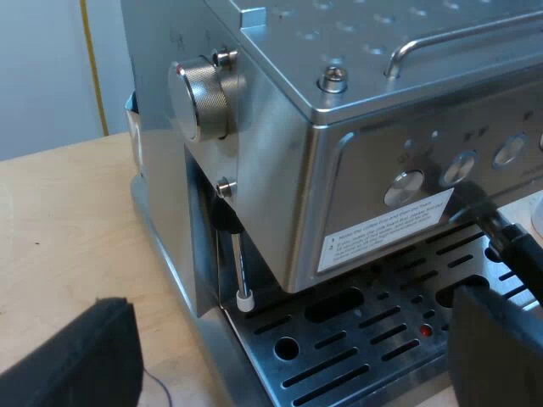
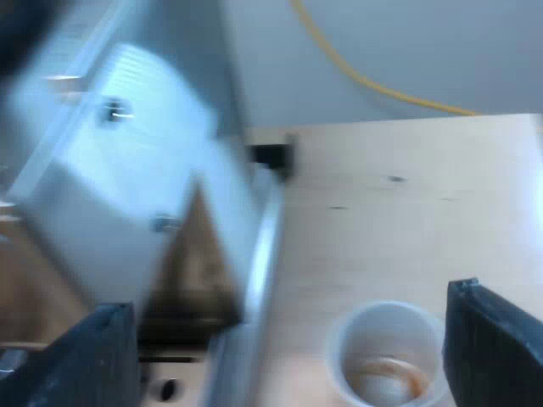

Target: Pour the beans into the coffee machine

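The silver espresso machine (image 1: pixel 339 110) stands close before my left gripper (image 1: pixel 288 360), whose black fingers (image 1: pixel 85 360) are spread wide over the slotted drip tray (image 1: pixel 356 339) with nothing between them. A dark handle (image 1: pixel 496 225) juts out under the button panel. In the right wrist view a clear measuring glass (image 2: pixel 386 360) with something brown at its bottom stands on the wooden table beside the machine's (image 2: pixel 127 170) base. My right gripper (image 2: pixel 288 365) hangs open above it, the glass lying between the fingers (image 2: pixel 496 348), nearer one of them and untouched.
A ridged metal knob (image 1: pixel 199 97) and a thin steam wand (image 1: pixel 242 271) stick out from the machine's side. A metal rail (image 1: pixel 458 38) runs along its perforated top. Bare wooden table (image 2: pixel 407 195) stretches away from the glass.
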